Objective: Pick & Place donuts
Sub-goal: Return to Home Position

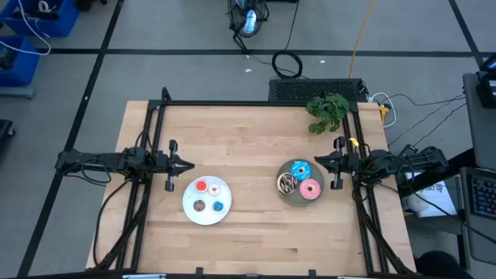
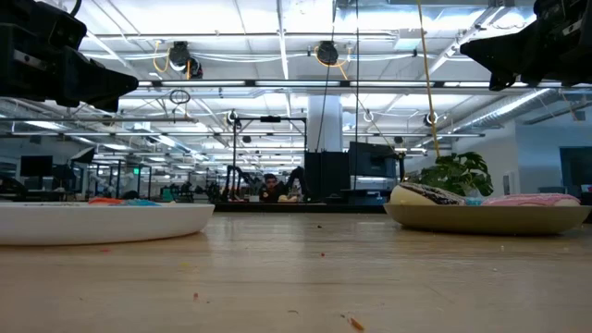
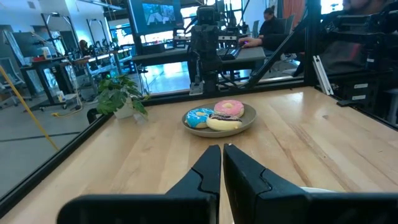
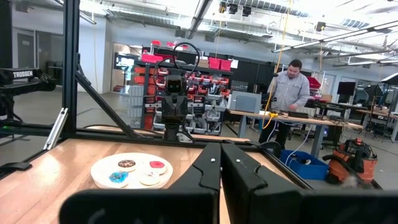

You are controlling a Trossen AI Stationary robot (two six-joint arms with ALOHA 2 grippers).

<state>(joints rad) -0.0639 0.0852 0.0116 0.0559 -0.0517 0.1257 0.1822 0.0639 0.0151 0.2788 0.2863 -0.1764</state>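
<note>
Wooden tabletop (image 1: pixel 248 132) inside a black frame fills the high view, with grey floor and loose cables around it. The white plate (image 1: pixel 208 219) lies near the left gripper (image 1: pixel 188 164) and carries four tiny rings: the red donut (image 1: pixel 201 187), pale pink donut (image 1: pixel 215 188), brown donut (image 1: pixel 199 206) and blue donut (image 1: pixel 218 207). The grey plate (image 1: pixel 294 200) sits just beside the right gripper (image 1: pixel 319 161) and holds the blue sprinkled donut (image 1: pixel 301 170), dark brown donut (image 1: pixel 287 184) and pink donut (image 1: pixel 311 190). A leafy plant (image 1: pixel 328 110) stands at the table's far right corner, apart from both plates.

At table height, the two plates rest flat and well apart. Both arms hang in the upper corners before a long, brightly lit hall.

The left wrist view shows its own fingers (image 3: pixel 208 171) pressed together and holding nothing. The grey plate is ahead, the other arm beyond it, and a seated person (image 3: pixel 270 22) behind.

The right wrist view shows fingers (image 4: pixel 210 171) likewise closed and empty. The white plate is ahead, and a person (image 4: pixel 289 93) stands at a bench.
</note>
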